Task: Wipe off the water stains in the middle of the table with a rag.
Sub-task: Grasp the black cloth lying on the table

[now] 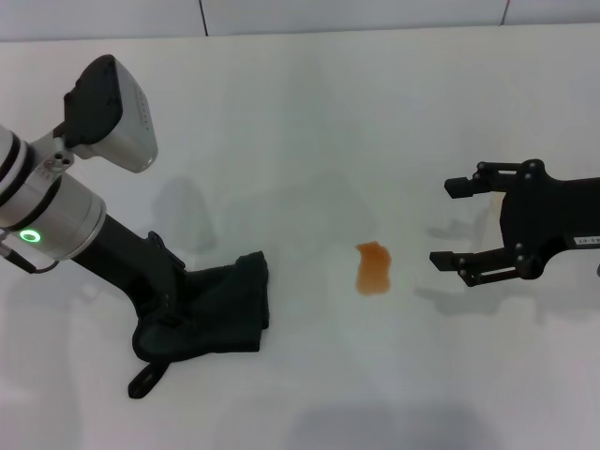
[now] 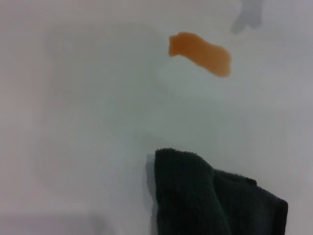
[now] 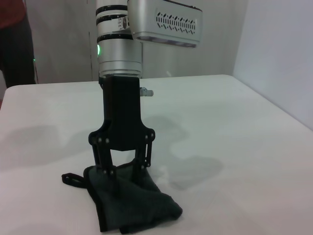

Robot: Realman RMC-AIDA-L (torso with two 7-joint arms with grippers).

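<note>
The rag (image 1: 225,305) is a dark, thickly folded cloth lying on the white table (image 1: 309,112) at the left, with its loop tab (image 1: 142,380) trailing toward the front. My left gripper (image 1: 169,314) stands on the rag's left part. In the right wrist view its fingers (image 3: 110,171) hold a raised fold of the rag (image 3: 142,203) between them. The water stains (image 1: 373,269) are one small orange-brown blotch at the table's middle, a little right of the rag and apart from it. The left wrist view shows the blotch (image 2: 200,53) beyond the rag's edge (image 2: 205,196). My right gripper (image 1: 450,223) hovers open right of the blotch.
The tabletop around the blotch is bare white. The table's far edge (image 1: 300,36) meets a pale wall. In the right wrist view the table's right edge (image 3: 274,115) runs diagonally, and a dark figure (image 3: 14,44) stands behind the table's far side.
</note>
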